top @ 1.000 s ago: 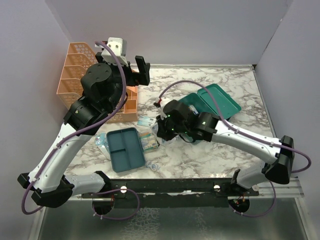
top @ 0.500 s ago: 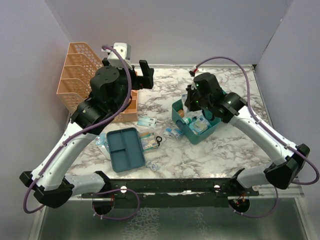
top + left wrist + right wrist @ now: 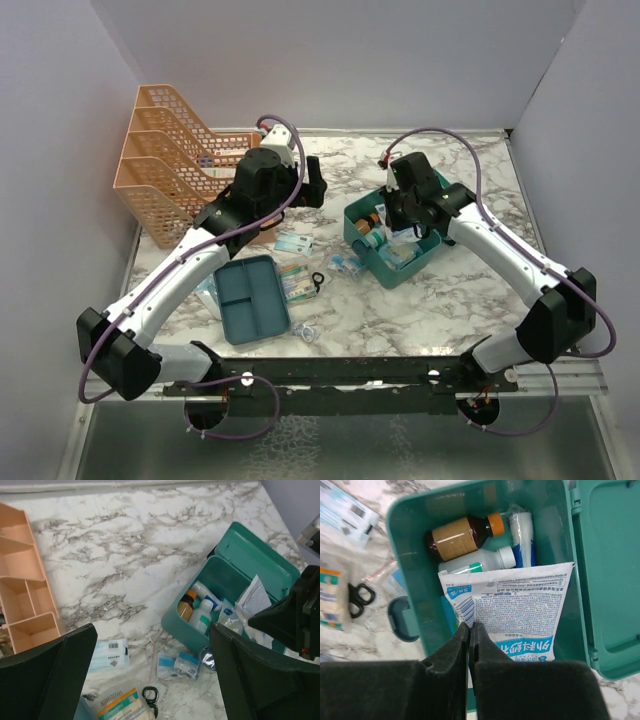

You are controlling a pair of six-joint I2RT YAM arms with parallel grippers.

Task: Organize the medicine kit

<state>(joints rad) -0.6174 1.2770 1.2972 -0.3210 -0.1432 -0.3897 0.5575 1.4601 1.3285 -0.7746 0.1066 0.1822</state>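
Observation:
The medicine kit [image 3: 362, 243] is a teal box standing open right of centre, its lid [image 3: 615, 570] folded back. In it lie a brown bottle with an orange cap [image 3: 457, 535], a white bottle [image 3: 480, 562] and a white tube [image 3: 522, 535]. My right gripper [image 3: 471, 626] is over the kit [image 3: 405, 555], shut on the corner of a white pouch with blue print [image 3: 515, 605] that hangs into the box. My left gripper [image 3: 152, 630] is wide open and empty, held above the table left of the kit [image 3: 225, 575]. It also shows in the top view [image 3: 312, 186].
An orange mesh rack [image 3: 170, 150] stands at the back left, with an orange divided organizer [image 3: 25, 605] beside it. A flat teal divided tray [image 3: 250, 298] lies near the front. Loose packets [image 3: 177, 662], a barcode pouch [image 3: 107, 655], a gauze pack [image 3: 120, 705] and small black scissors [image 3: 150, 695] lie between tray and kit.
My right arm has swung from the table's middle to over the open kit, carrying the white pouch. My left arm has lowered and moved right, away from the rack.

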